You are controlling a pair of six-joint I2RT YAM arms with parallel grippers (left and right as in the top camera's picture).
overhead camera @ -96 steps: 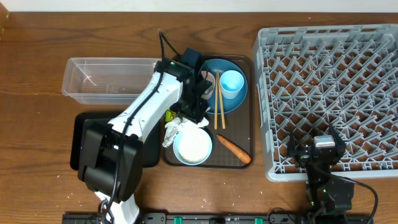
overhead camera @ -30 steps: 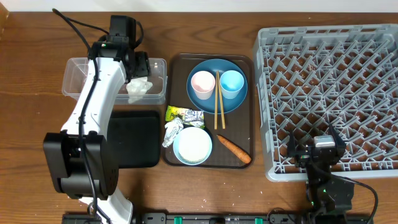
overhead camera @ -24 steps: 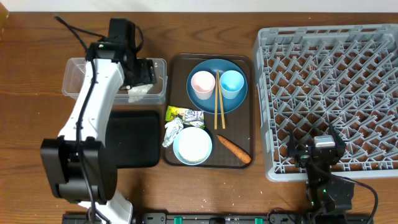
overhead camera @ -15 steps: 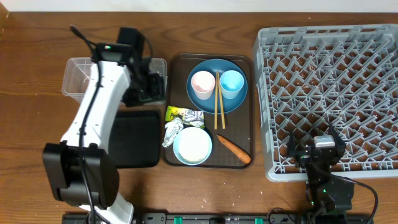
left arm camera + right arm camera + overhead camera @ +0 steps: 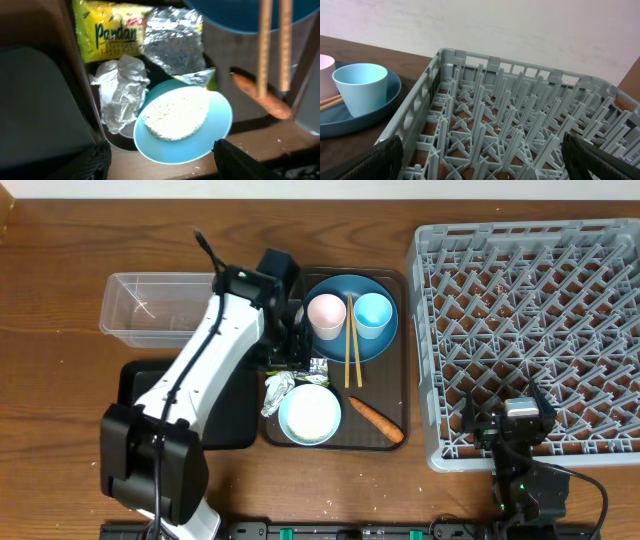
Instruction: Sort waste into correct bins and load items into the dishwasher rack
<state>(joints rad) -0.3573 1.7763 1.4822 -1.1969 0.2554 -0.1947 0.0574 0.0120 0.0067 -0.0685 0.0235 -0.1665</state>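
Observation:
My left gripper (image 5: 290, 352) (image 5: 162, 159) is open and empty, low over the left side of the brown tray. Under it lie the yellow-green wrapper (image 5: 107, 34), crumpled white paper (image 5: 277, 391) (image 5: 121, 93) and the pale blue bowl (image 5: 310, 416) (image 5: 184, 125) holding white rice. The carrot (image 5: 376, 419) (image 5: 260, 96) lies right of the bowl. The blue plate (image 5: 345, 345) carries a white-pink cup (image 5: 325, 314), a light blue cup (image 5: 373, 314) (image 5: 361, 91) and chopsticks (image 5: 350, 345) (image 5: 272, 45). My right gripper (image 5: 505, 426) (image 5: 492, 160) is open over the grey rack (image 5: 530, 320) (image 5: 520, 125).
The clear tub (image 5: 150, 308) stands at the back left, its right end hidden by my left arm. The black tray (image 5: 235, 415) (image 5: 35, 100) lies in front of it, left of the brown tray (image 5: 404, 370). Rice grains speckle the table near the front edge.
My left arm held white paper over the clear tub, then swung right and down over the brown tray. Its gripper is now empty. The right arm has not moved.

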